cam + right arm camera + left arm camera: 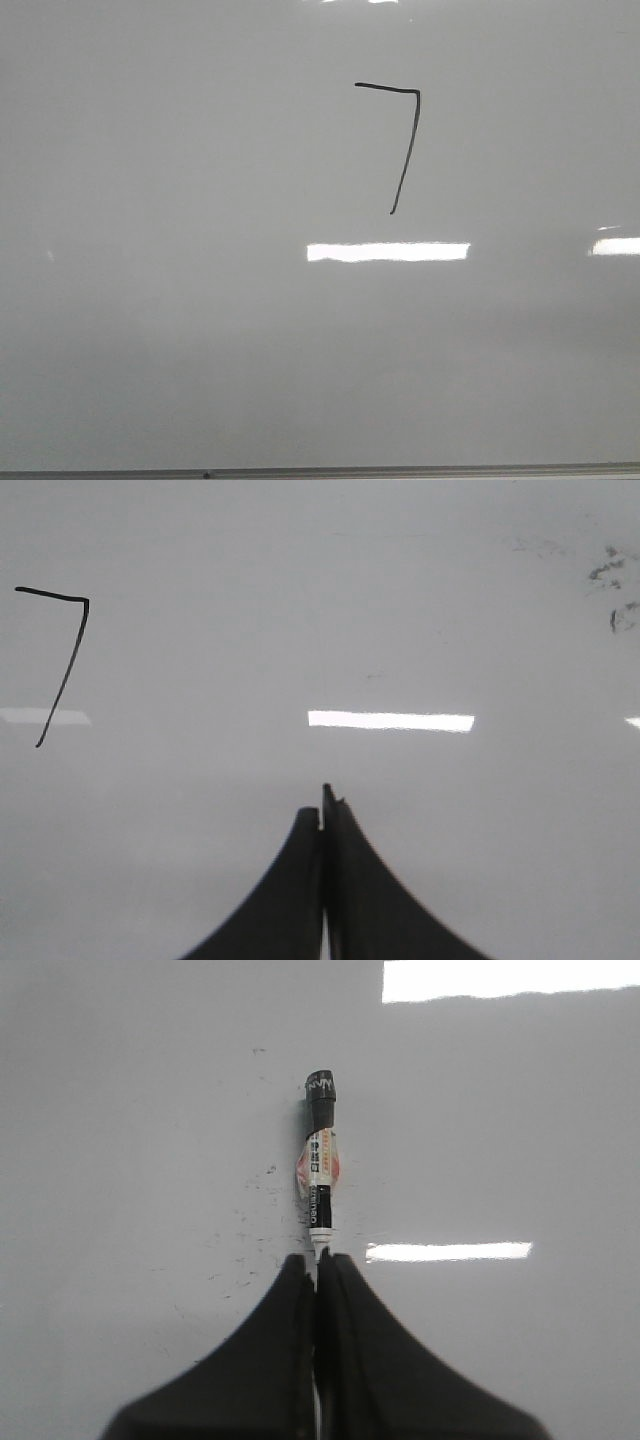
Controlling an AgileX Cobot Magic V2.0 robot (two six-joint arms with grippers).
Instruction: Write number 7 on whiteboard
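Observation:
The whiteboard [150,300] fills the front view, with a thin metal edge strip along the bottom. The number 7 [408,140] is drawn on it in thin black line, a short top stroke joined to a slanted downstroke. It also shows in the right wrist view [66,660]. No gripper shows in the front view. My left gripper [318,1260] is shut and empty; a black marker pen [319,1160] with a labelled barrel and black cap rests against the board [120,1110] beyond its fingertips. My right gripper [322,815] is shut and empty over the board [450,860].
Bright rectangular light reflections lie on the board [388,252], [615,246]. Faint black ink specks dot the board around the marker [245,1235]. Dark smudges mark the board at the edge of the right wrist view [610,580].

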